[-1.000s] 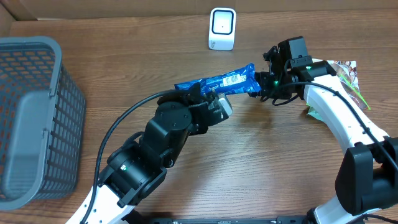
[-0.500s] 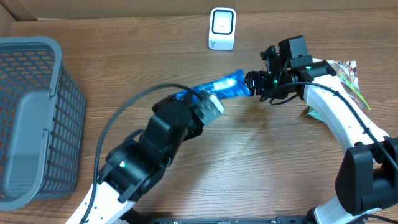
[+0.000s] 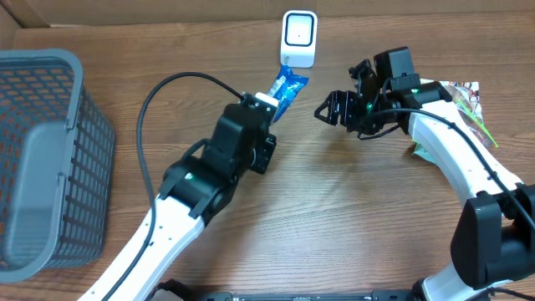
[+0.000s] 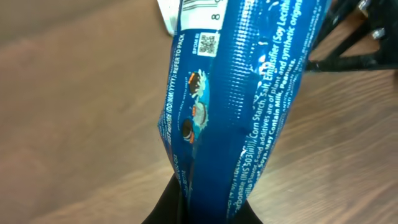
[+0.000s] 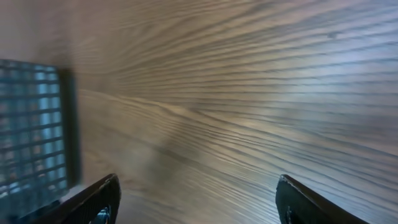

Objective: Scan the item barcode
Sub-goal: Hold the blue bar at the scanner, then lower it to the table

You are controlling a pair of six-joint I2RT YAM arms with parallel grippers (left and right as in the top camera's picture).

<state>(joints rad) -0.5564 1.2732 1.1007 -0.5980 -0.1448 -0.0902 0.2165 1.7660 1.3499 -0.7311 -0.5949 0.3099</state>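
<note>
A blue snack packet point(image 3: 286, 87) is held by my left gripper point(image 3: 266, 104), shut on its lower end; the packet's far end points at the white barcode scanner point(image 3: 298, 38) at the table's back. In the left wrist view the packet point(image 4: 239, 93) fills the frame, with a white barcode patch at its top and a corner of the scanner point(image 4: 166, 14) behind it. My right gripper point(image 3: 328, 112) stands open to the right of the packet, apart from it. In the right wrist view the right gripper point(image 5: 196, 199) has only bare table between its fingers point(image 5: 99, 202).
A grey mesh basket point(image 3: 42, 159) stands at the left edge, also seen in the right wrist view as a grey basket point(image 5: 31, 137). A colourful wrapper point(image 3: 464, 96) lies at the right under my right arm. The left arm's black cable point(image 3: 159, 100) loops over the table.
My left arm swung the packet away from the right gripper and up toward the scanner. The right gripper stays open, nearly where it was.
</note>
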